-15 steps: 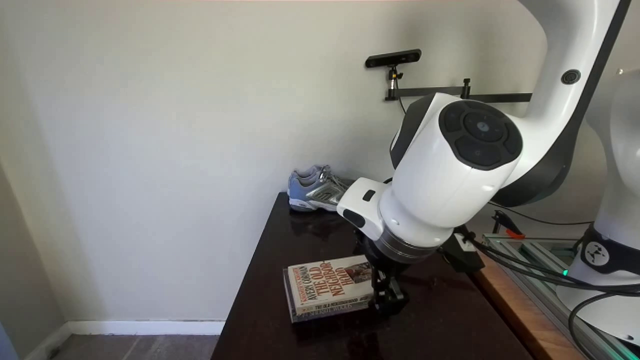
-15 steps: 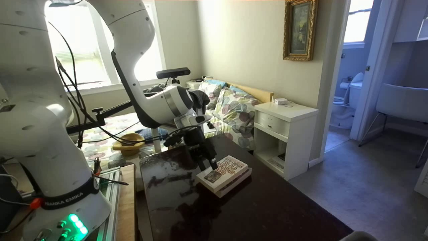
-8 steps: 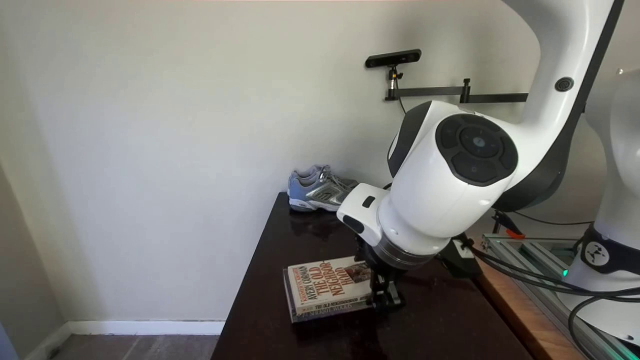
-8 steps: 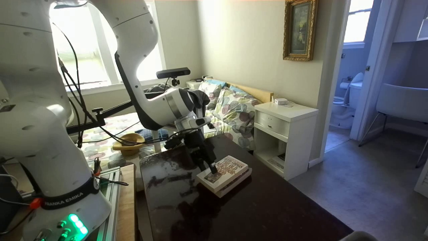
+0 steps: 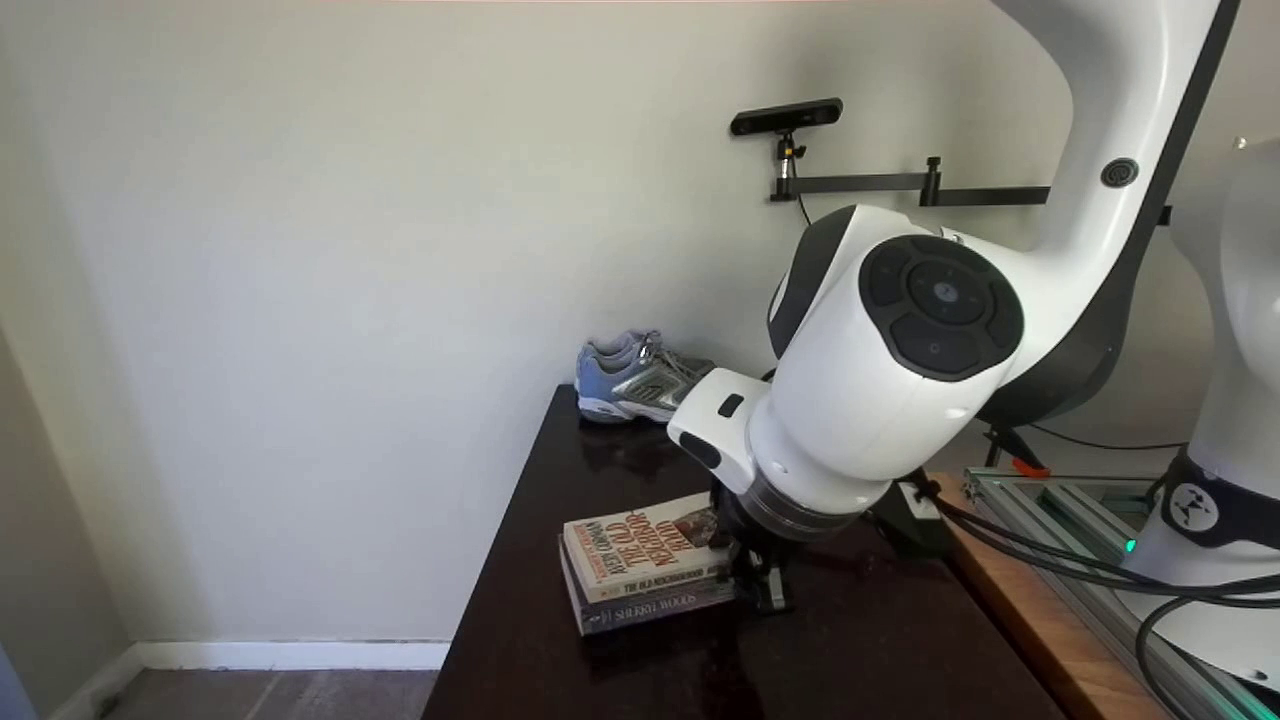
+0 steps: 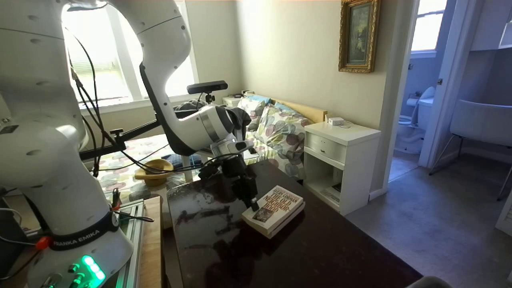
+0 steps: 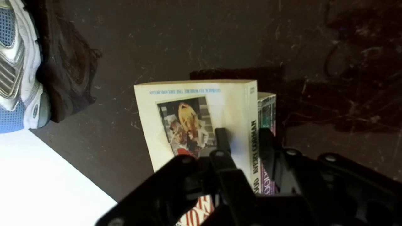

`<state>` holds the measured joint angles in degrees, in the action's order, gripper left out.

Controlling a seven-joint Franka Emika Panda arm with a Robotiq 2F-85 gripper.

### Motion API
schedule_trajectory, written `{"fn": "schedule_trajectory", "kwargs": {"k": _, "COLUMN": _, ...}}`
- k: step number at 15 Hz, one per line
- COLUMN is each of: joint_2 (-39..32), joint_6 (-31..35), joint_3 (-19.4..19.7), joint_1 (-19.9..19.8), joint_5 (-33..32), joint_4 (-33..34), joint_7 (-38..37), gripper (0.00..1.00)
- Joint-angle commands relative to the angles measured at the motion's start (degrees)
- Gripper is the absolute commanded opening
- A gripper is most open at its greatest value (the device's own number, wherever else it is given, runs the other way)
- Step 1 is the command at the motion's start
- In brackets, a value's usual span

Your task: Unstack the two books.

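In both exterior views the two books lie stacked near my gripper (image 5: 758, 592). On top is the cream book with red lettering (image 5: 640, 550); beneath it the other book (image 5: 655, 605) shows a purplish spine with light letters, its cover hidden. In the wrist view the jaws stand part-way apart across the spine edge of the cream book (image 7: 235, 103). One of the fingers (image 7: 221, 138) is over the cover, and its opposite is beside the spine, in front of the lower book's spine (image 7: 268, 186). Whether they grip it cannot be told.
A grey-blue sneaker (image 5: 635, 385) stands at the table's back end, also at the left edge in the wrist view. The dark table (image 6: 328, 248) carries the stack; its long edge runs beyond the books. Past that edge stands a white nightstand (image 6: 362, 160).
My gripper has come down to the stack, and its jaws have drawn closer together. The books have shifted slightly away from the robot, turning a little, and more of the lower spine shows.
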<state>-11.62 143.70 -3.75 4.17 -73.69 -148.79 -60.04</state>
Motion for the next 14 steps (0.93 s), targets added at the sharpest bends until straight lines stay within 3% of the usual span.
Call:
{"fn": "schedule_trajectory", "kwargs": {"k": 1, "joint_2": -0.5, "joint_6": -1.0, "joint_3": 0.1, "joint_1": 0.6, "joint_5": -1.7, "joint_4": 1.2, "joint_7": -1.6, "gripper": 0.06}}
{"fn": "schedule_trajectory", "kwargs": {"k": 14, "joint_2": 4.7, "joint_6": -2.0, "joint_3": -0.5, "joint_1": 0.8, "joint_5": 0.6, "joint_4": 1.0, "joint_7": 0.0, "gripper": 0.06}}
